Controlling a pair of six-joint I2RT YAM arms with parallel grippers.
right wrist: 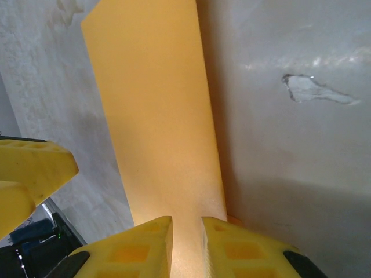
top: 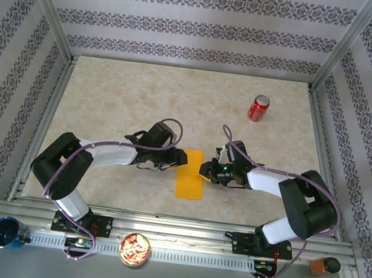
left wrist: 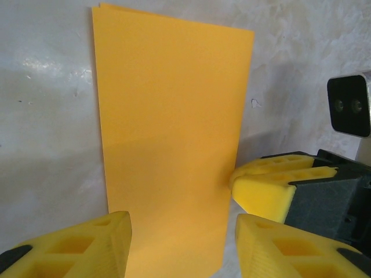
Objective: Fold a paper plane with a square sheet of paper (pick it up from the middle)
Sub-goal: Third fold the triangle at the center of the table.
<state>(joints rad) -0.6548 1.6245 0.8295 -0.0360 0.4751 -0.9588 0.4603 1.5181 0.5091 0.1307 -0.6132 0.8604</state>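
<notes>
The square sheet of paper [top: 191,175] (folded to a narrow rectangle) lies flat between the two grippers. The left gripper [left wrist: 182,231] stands released, its fingers [left wrist: 93,243] spread to either side of the sheet's near end and clasping nothing. The right gripper [right wrist: 185,231] meets the sheet's opposite long edge. Its fingers [right wrist: 145,240] are drawn almost together, with orange showing in the slit between them. They are still closing and do not yet pinch that edge.
</notes>
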